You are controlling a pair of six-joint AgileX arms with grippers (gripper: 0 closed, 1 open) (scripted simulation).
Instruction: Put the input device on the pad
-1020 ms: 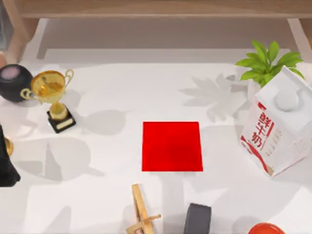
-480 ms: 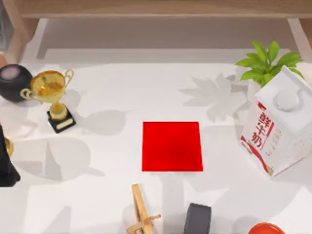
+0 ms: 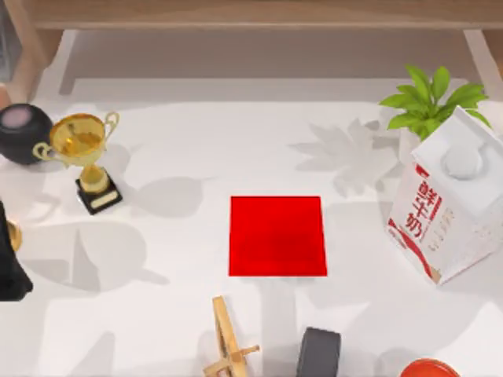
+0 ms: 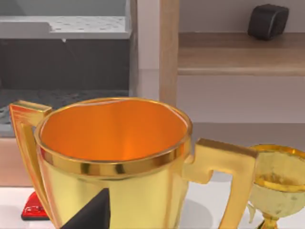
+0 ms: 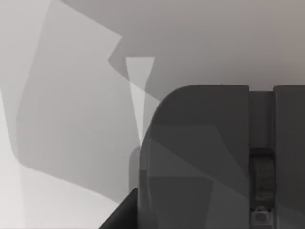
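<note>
A white table [image 3: 196,141] seen from above holds a bright red square pad [image 3: 277,236] lying flat at its middle, nothing on it. At the near edge, just right of the pad's centre line, sits a dark grey block [image 3: 318,352], partly cut off. A wooden frame [image 3: 228,342] lies to its left, and a red round thing [image 3: 428,367] shows at the near right corner.

On the right stands a white milk carton [image 3: 448,206] with red printed characters down its side, among them the Chinese for milk. A green potted plant [image 3: 428,102] is behind it. At the far left stand a gold trophy [image 3: 85,153] on a black base and a black round object [image 3: 20,132].

The left arm [image 3: 9,263] is a dark shape at the left edge; whether its fingers are apart or together cannot be told. The left wrist view looks close at a second, larger gold cup [image 4: 112,162].

The right wrist view shows the input device [image 5: 214,157] close up, dark grey with a scroll wheel in its groove, resting on the white surface. The right gripper's fingers cannot be made out.
</note>
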